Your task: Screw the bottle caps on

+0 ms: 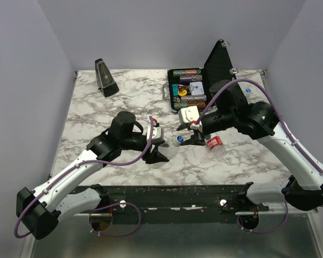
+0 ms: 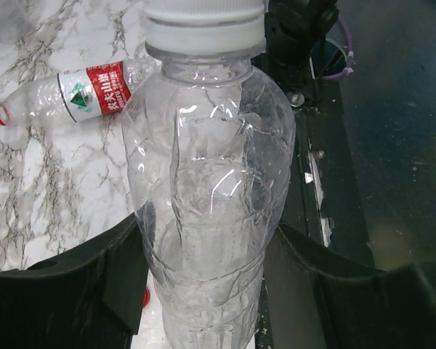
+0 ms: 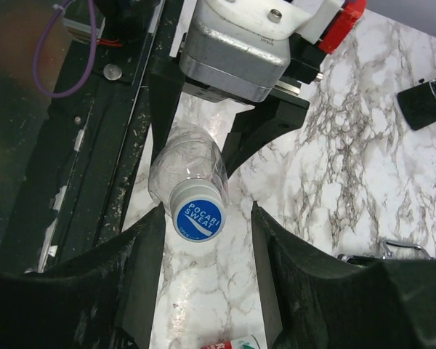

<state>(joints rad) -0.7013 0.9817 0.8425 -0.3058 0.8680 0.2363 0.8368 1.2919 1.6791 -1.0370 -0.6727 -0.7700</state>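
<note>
In our right wrist view: blue bottle cap [image 3: 198, 218] untouched between parted jaws of right gripper [image 3: 207, 225]; left gripper [image 2: 203, 240] clenched on clear bottle [image 2: 203, 145].

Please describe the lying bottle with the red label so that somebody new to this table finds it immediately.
Start from the open black case at the back right of the marble table. Nearer to the arms than the case, a clear plastic bottle lies on its side on the marble. Unlike the bare bottle held by the left gripper, it wears a red label.
</note>
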